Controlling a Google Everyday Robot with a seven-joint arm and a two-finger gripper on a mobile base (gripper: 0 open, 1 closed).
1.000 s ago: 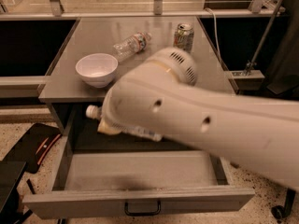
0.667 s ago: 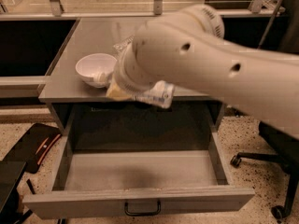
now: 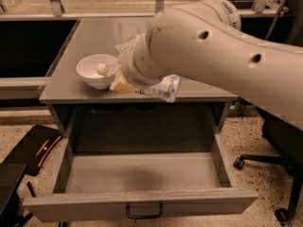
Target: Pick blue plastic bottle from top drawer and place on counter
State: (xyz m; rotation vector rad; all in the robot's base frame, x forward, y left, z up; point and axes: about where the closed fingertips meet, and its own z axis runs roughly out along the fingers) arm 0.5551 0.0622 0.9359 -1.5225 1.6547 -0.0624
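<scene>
The blue plastic bottle lies on its side in the air over the counter's front edge, with its white cap pointing left toward the bowl. My gripper is shut on the bottle's middle, mostly hidden behind my large white arm, which reaches in from the right. Only a yellowish part of the gripper shows under the wrist. The top drawer is pulled fully open below, its floor bare, with its black bar handle at the front.
A white bowl stands on the counter's front left, just beside the bottle's cap. A clear crinkled bottle peeks out behind my wrist. An office chair base stands at the right and a black object lies on the floor at the left.
My arm has lifted the bottle out of the drawer, up and back to counter height, and shifted it slightly right along the counter's front edge. The drawer is left open.
</scene>
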